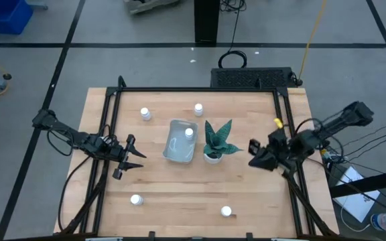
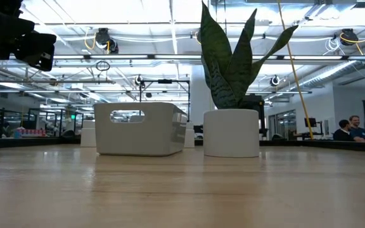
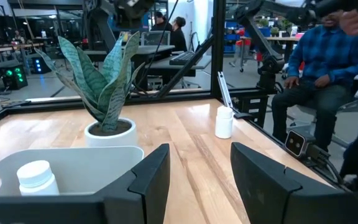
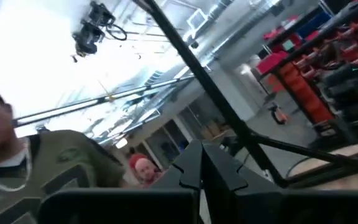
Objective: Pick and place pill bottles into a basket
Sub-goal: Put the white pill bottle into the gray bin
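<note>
No legible text, labels, brand marks, numbers or signs in any view. Bottles plain white, no readable print. Basket unmarked. Plant pot unmarked.

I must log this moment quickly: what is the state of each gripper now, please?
Left gripper: open, holding nothing, left of the basket.
Right gripper: closed, holding nothing, right of the plant.
</note>
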